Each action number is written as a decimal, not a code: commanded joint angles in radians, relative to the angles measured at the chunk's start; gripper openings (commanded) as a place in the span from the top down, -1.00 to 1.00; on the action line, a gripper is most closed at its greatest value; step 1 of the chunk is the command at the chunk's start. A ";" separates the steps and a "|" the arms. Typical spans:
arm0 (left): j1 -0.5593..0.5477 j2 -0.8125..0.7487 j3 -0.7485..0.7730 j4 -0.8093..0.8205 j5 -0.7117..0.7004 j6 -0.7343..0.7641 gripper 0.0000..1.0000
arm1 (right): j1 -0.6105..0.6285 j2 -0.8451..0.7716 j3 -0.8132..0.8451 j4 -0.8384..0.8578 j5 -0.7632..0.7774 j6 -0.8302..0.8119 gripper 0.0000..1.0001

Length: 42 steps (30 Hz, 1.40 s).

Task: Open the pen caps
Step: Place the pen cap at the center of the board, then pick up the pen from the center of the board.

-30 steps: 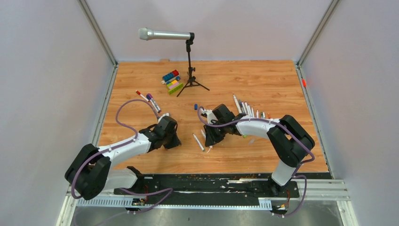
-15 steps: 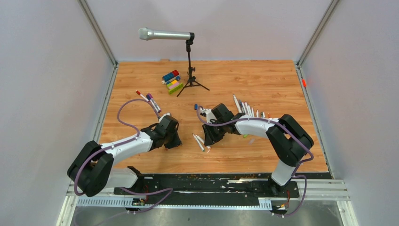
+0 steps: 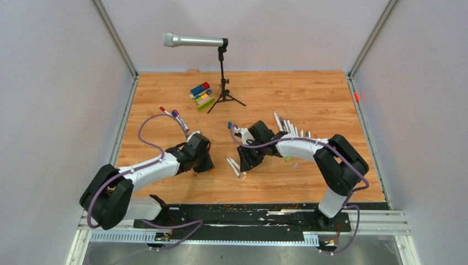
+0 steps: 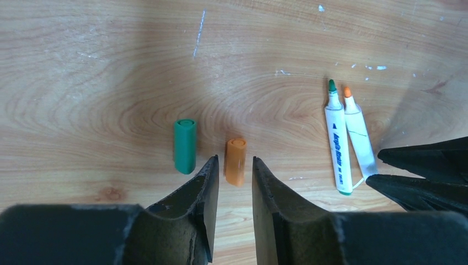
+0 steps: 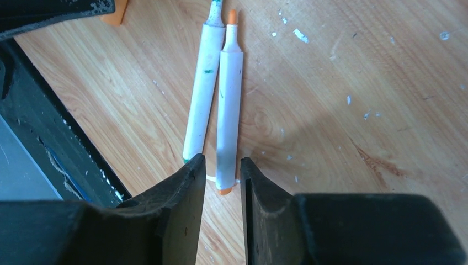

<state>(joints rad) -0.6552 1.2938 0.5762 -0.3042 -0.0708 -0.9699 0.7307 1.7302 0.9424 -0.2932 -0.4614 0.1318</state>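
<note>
Uncapped and flat on the worktop (image 4: pixel 110 66): green-tipped pen (image 4: pixel 337 144) and orange-tipped pen (image 4: pixel 360 135), white barrels side by side, touching, tips the same way. Off and standing upright, close together but not touching, apart from those pens: green cap (image 4: pixel 185 146), orange cap (image 4: pixel 235 161). Elsewhere: fanned row of pens (image 3: pixel 291 130); three pens (image 3: pixel 174 117) with coloured ends.

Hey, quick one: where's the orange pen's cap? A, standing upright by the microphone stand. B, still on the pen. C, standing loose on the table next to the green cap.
C: the orange cap stands upright on the wood beside the green cap, and the orange pen shows its bare tip.
</note>
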 commanded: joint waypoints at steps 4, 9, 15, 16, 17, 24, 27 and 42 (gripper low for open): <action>-0.002 -0.172 0.076 -0.088 -0.099 0.067 -0.02 | -0.003 -0.132 0.074 -0.111 -0.082 -0.181 0.31; 0.055 -0.312 0.039 -0.015 -0.095 0.227 -0.70 | -0.042 -0.168 0.142 -0.310 -0.273 -0.506 0.15; 0.299 -0.402 -0.053 0.215 0.127 0.324 -1.00 | -0.141 -0.221 0.164 -0.527 -0.480 -0.814 0.11; 0.351 -0.387 -0.051 0.241 0.168 0.327 -1.00 | -0.164 -0.236 0.157 -0.527 -0.496 -0.824 0.10; 0.398 -0.361 -0.042 0.258 0.208 0.333 -1.00 | -0.196 -0.251 0.149 -0.527 -0.515 -0.832 0.10; 0.617 -0.072 0.125 0.232 0.278 0.366 -1.00 | -0.361 -0.319 0.103 -0.469 -0.591 -0.788 0.08; 0.667 0.066 0.241 0.143 0.188 0.367 -1.00 | -0.401 -0.333 0.077 -0.428 -0.609 -0.759 0.08; 0.708 0.707 1.059 -0.466 -0.190 0.341 -0.05 | -0.447 -0.330 0.065 -0.416 -0.625 -0.748 0.09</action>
<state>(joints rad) 0.0463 1.9274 1.5181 -0.6334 -0.1932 -0.6376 0.2886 1.4193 1.0096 -0.7403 -1.0428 -0.6041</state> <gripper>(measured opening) 0.550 0.458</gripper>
